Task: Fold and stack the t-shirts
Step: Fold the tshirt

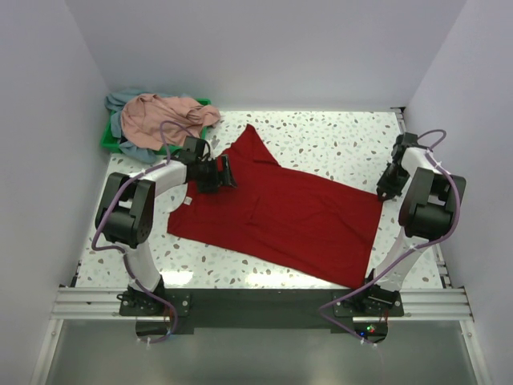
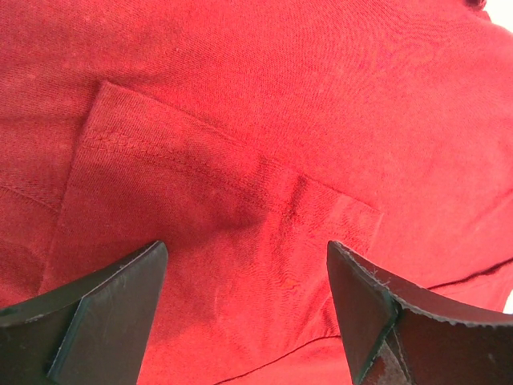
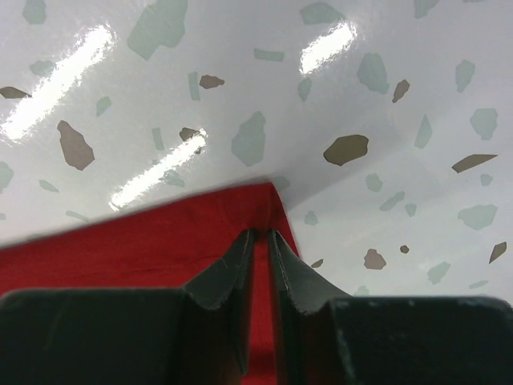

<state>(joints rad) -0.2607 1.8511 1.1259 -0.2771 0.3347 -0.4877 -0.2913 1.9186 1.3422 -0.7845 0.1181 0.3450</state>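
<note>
The bright red t-shirt (image 1: 288, 216) lies spread flat across the table, one sleeve pointing to the back. My left gripper (image 1: 227, 172) hovers open over its left shoulder area; in the left wrist view the fingers (image 2: 120, 297) stand wide apart above a stitched hem fold of red cloth (image 2: 264, 120). My right gripper (image 1: 383, 192) sits at the shirt's right back corner. In the right wrist view its jaws (image 3: 261, 234) are nearly together, pinching that corner of red cloth (image 3: 144, 233). The dusty pink t-shirt (image 1: 156, 116) lies crumpled on the grey-blue one (image 1: 120, 100) at the back left.
A green tray (image 1: 108, 140) at the back left corner holds the pink and grey-blue shirts. White walls close in the speckled table (image 1: 337, 136) on three sides. Bare tabletop (image 3: 240, 80) lies beyond the red shirt's corner.
</note>
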